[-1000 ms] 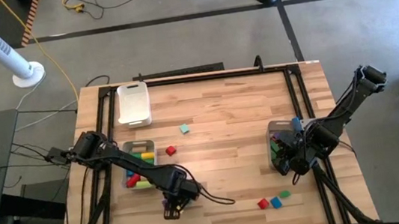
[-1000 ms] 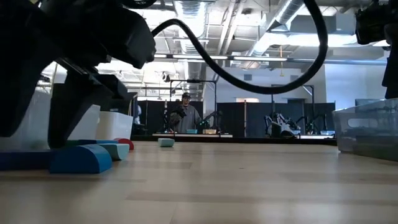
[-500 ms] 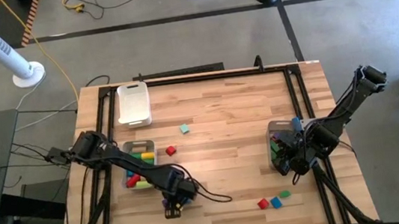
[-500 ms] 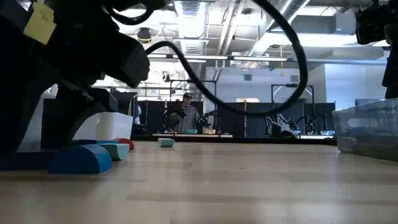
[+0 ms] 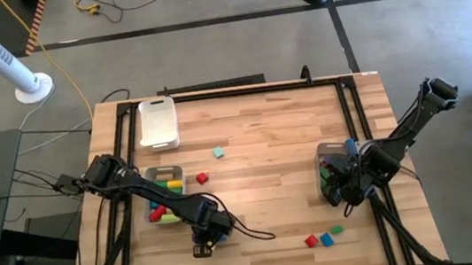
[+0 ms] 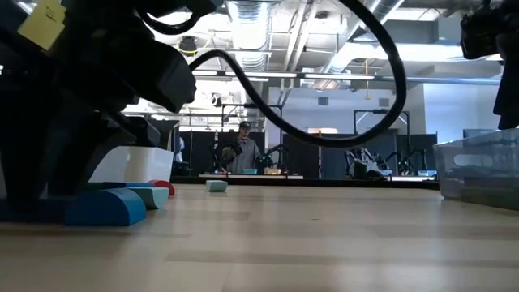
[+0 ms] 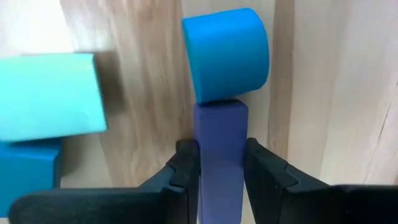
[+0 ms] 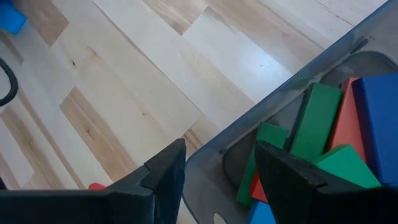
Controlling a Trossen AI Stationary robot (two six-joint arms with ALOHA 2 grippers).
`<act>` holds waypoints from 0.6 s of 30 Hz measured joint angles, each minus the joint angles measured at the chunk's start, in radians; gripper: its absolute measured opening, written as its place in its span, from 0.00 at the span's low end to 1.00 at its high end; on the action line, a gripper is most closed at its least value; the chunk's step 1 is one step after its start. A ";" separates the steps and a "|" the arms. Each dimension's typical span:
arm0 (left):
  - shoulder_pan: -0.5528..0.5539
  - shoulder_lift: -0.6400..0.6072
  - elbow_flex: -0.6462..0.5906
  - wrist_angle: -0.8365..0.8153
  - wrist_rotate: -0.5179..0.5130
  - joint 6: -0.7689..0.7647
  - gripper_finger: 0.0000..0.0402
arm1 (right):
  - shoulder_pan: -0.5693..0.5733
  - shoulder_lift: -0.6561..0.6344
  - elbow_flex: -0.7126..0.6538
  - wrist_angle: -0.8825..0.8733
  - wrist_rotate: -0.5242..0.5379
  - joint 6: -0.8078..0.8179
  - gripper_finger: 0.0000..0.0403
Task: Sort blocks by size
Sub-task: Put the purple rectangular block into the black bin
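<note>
A: Left pincer (image 7: 219,163) low at the near edge of the wooden tabletop (image 5: 266,165), clenched on a purple bar block (image 7: 219,149). Fingers (image 7: 186,163) pressed against both long sides of it.

B: Confirmed. Bar's far end touching a blue rounded block (image 7: 225,53). Beside those, a light teal block (image 7: 50,96) and a blue block (image 7: 28,163) just beside it. From table height, a blue rounded block (image 6: 105,207), a red block and two teal ones (image 6: 150,195) visible past the dark arm.

A: Left clear bin (image 5: 151,215) behind that arm, holding red, yellow and green blocks (image 5: 165,194). White tray (image 5: 157,124) at the far left part of the tabletop.

B: Loose on open wood near the middle: teal block (image 5: 218,152), red block (image 5: 202,179), the red one close to the left bin.

A: Near edge, right of centre: red block (image 5: 311,242), blue block (image 5: 326,240), green block (image 5: 337,229), close together.

B: Right pincer (image 8: 217,168) released, grasping nothing, hanging at the rim of the right clear bin (image 8: 298,81). Inside: green (image 8: 317,121), red (image 8: 348,121) and blue blocks (image 8: 379,112).
</note>
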 joint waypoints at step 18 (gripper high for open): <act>0.129 -0.139 0.121 -0.145 -0.030 0.163 0.21 | -0.007 0.000 0.000 0.131 0.000 -0.067 0.54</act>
